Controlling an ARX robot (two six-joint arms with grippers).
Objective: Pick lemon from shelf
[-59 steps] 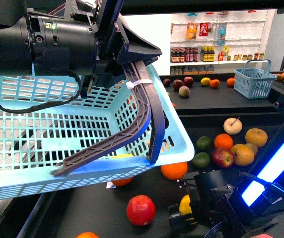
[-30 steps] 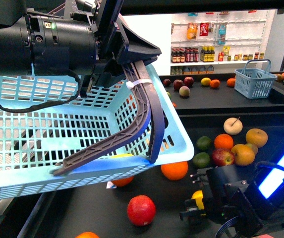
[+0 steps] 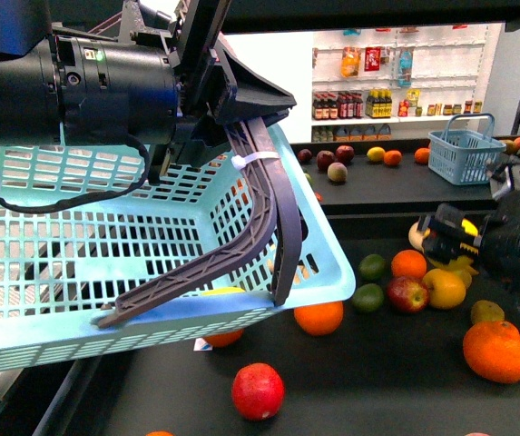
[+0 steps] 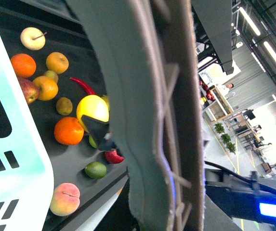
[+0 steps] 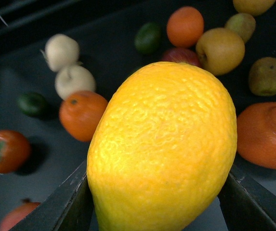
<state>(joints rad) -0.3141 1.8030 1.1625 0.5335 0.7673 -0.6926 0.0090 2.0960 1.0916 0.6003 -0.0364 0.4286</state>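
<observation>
- The oval yellow lemon with pitted skin (image 5: pixel 163 144) is held in the right gripper (image 5: pixel 159 211). The right wrist view shows it very near, with a dark finger (image 5: pixel 63 207) on each side. The pincer is therefore closed onto the fruit, and the other fruit lies well below it.
- In the front view the same gripper (image 3: pixel 447 238) is at the right, raised off the tray. Only small yellow parts of the lemon show between its black parts.
- The left wrist view gives the lemon (image 4: pixel 91 109) from another side. There it looks round and bright, with a dark fingertip across its lower part.
- Under the lemon is the large black metal shelf (image 3: pixel 377 381). Its wide tray carries loose fruit: a big orange mandarin (image 3: pixel 496 351), a red apple (image 3: pixel 407 293), a dark green lime (image 3: pixel 367 297) and a round red fruit (image 3: pixel 258 391).
- Only the left wrist view shows a long red chili pepper (image 4: pixel 82 85) and a pink peach (image 4: pixel 64 198) on this tray.
- The left gripper (image 3: pixel 246 109) is closed around the grey plastic handle (image 3: pixel 264 209) of the light blue plastic basket (image 3: pixel 105 263). The basket hangs tilted in the air over the near-left part of the tray.
- The front view shows this grip, while the left wrist view shows mostly the handle, very close and blurred.
- On the higher tier behind stands a small blue basket with a handle (image 3: pixel 464 150), near more fruit.
</observation>
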